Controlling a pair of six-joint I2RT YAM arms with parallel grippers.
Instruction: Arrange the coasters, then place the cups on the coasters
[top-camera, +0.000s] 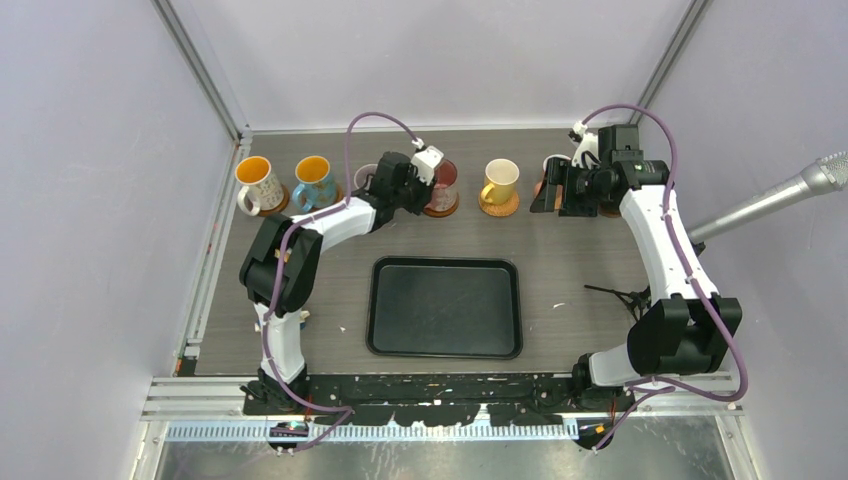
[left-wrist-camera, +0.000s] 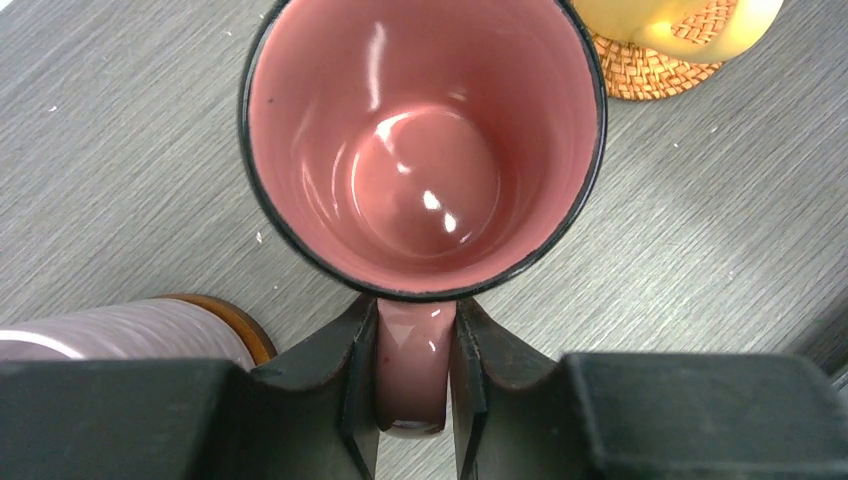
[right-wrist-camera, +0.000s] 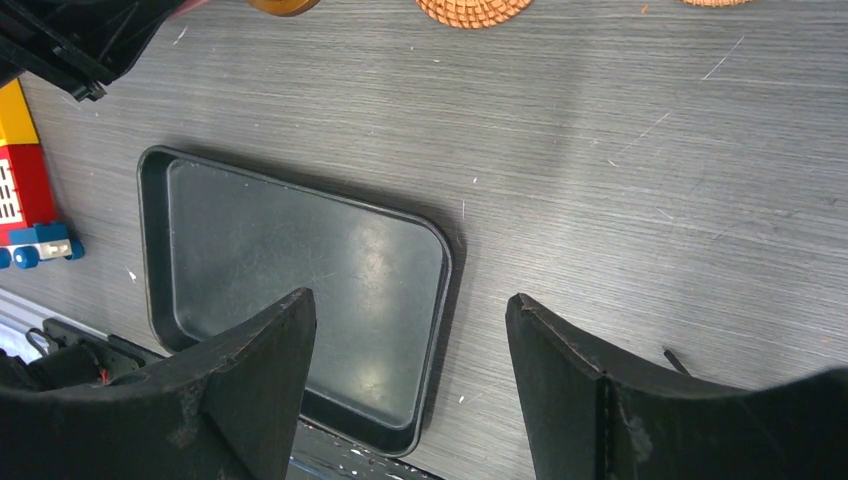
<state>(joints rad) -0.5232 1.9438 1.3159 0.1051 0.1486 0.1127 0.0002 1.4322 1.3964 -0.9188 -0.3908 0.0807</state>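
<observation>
The pink cup (left-wrist-camera: 420, 150) stands upright, and my left gripper (left-wrist-camera: 415, 310) is shut on its handle (left-wrist-camera: 412, 365). In the top view this cup (top-camera: 446, 176) sits over a brown coaster (top-camera: 441, 208), with the left gripper (top-camera: 424, 192) at its left side. A lilac cup (left-wrist-camera: 120, 330) rests on a dark coaster (left-wrist-camera: 250, 330) beside it. The yellow cup (top-camera: 500, 180) stands on a woven coaster (top-camera: 499, 208). A white cup (top-camera: 257, 182) and a blue cup (top-camera: 314, 180), both orange inside, stand on coasters at the back left. My right gripper (top-camera: 548, 192) is open and holds nothing; a white cup (top-camera: 553, 160) shows behind it.
A black tray (top-camera: 445, 307) lies in the middle of the table, also in the right wrist view as the tray (right-wrist-camera: 300, 260). A toy block (right-wrist-camera: 30, 190) sits at the table's left edge. A grey pole (top-camera: 770, 200) reaches in from the right. Walls close the back and sides.
</observation>
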